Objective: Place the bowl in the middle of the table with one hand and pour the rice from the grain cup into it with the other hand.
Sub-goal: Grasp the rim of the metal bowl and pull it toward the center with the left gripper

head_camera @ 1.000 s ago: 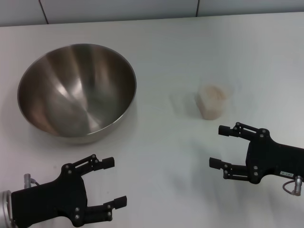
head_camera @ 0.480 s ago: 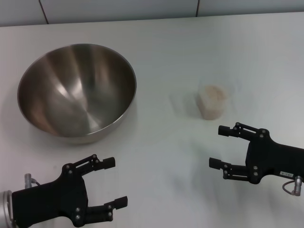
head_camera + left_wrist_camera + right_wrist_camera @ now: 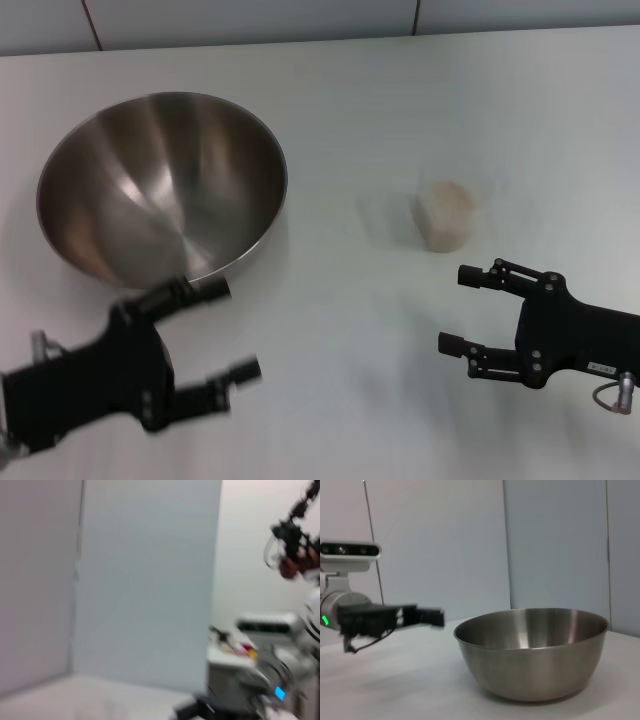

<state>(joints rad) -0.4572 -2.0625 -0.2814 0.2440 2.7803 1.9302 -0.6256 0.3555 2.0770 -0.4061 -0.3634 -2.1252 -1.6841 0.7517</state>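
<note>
- My left claw (image 3: 222, 330) hangs spread, lower left, near the bowl (image 3: 162, 187).
- My right claw (image 3: 460, 309) gapes empty, lower right, below the cup (image 3: 445, 214) of rice (image 3: 446, 197).

Left gripper (image 3: 225, 333), fingers spread, blurs at the head view's lower left; right gripper (image 3: 463, 308) hangs open, lower right.

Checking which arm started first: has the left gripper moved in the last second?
Yes. The left gripper has moved up toward the bowl; its upper finger now overlaps the bowl's near rim. The right gripper hangs near the grain cup.
</note>
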